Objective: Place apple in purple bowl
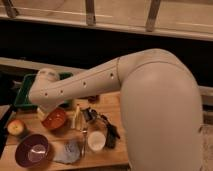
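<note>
The apple (16, 127), small and yellowish with a red blush, lies on the wooden table (112, 156) at the far left. The purple bowl (32, 150) stands in front of it at the near left corner, with nothing in it. My arm reaches left across the table and bends down at the wrist. The gripper (42, 112) hangs at the far left rim of the orange-red bowl (54, 119), to the right of the apple and behind the purple bowl. It is largely hidden by the wrist.
A green tray (21, 91) lies behind the table at the left. A white cup (96, 140), a grey-blue cloth (68, 151), a pale yellow item (76, 119) and dark objects (109, 129) crowd the table's middle. My arm's bulk fills the right side.
</note>
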